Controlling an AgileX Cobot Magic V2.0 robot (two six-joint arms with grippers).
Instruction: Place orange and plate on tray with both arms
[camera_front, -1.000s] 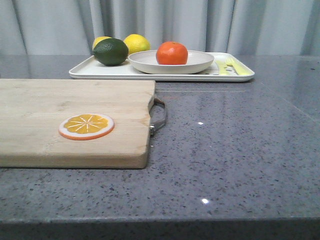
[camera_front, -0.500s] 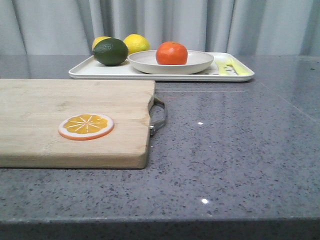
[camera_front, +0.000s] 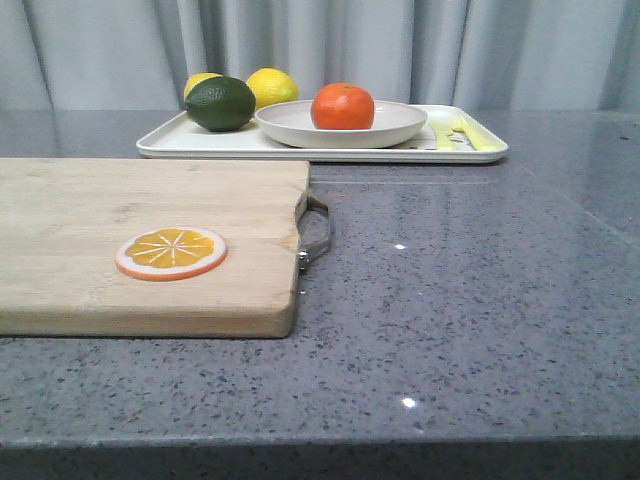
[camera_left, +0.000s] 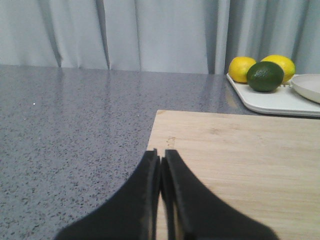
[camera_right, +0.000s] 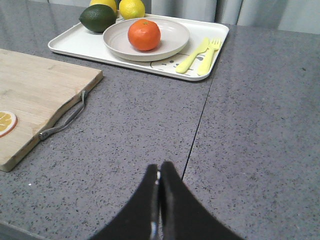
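Looking across the table from left to right, the left gripper (camera_left: 161, 165) sits low over the near corner of the wooden cutting board (camera_front: 150, 240), fingers pinched together with nothing between them. On the board lies a flat orange slice (camera_front: 171, 252) — not what the task wants.

Further back, the tray (camera_front: 180, 143) runs lengthwise across the far side of the table. At its left end there's a dark green lime (camera_front: 220, 103) with two lemons (camera_front: 272, 86) behind it. The plate (camera_front: 395, 128) sits around the middle of the tray, and the orange (camera_front: 342, 106) rests inside the plate. At the tray's right end you can see the yellow-green cutlery.

Then the right gripper (camera_right: 159, 175) — also squeezed shut and empty, hanging over bare grey countertop (camera_front: 470, 290) well in front of the tray.

So the relation that matters: both task items lie ahead of the right gripper and off to the right of the left one, well apart from either. From the left wrist view only the edge of the plate shows, off to one side, while the right wrist view has plate and orange nearly dead ahead, so I'd say the right arm has the more direct line to them. Honestly it reads like the job's already done, since orange, plate and tray are stacked as asked.
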